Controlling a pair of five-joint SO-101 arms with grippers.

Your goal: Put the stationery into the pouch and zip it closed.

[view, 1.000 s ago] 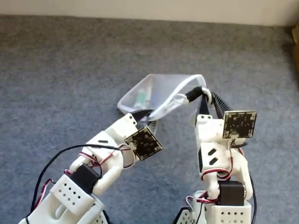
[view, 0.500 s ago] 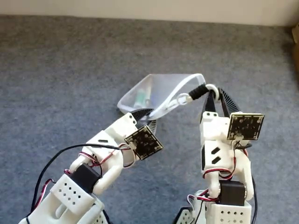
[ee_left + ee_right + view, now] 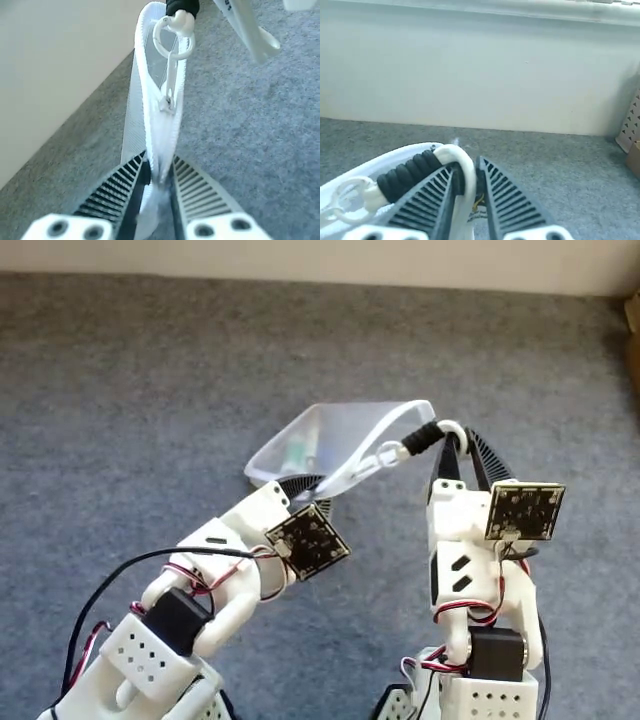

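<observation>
Now | left fingers [image 3: 117, 189] pinching pouch [image 3: 345, 432] end | right fingers [image 3: 506, 204] pinching its strap [image 3: 409, 172] | stationery [image 3: 299, 453] inside pouch

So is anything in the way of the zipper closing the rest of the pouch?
Nothing visible is. The right gripper holds the pull cord, and the track ahead of the zipper slider looks bare.

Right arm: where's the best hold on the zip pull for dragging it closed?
Grip the white loop past the black wrap, not the thin ring. Come from the end of the pouch opposite the left gripper, so the tug likely runs in line with the zip. The right gripper is shut there.
</observation>
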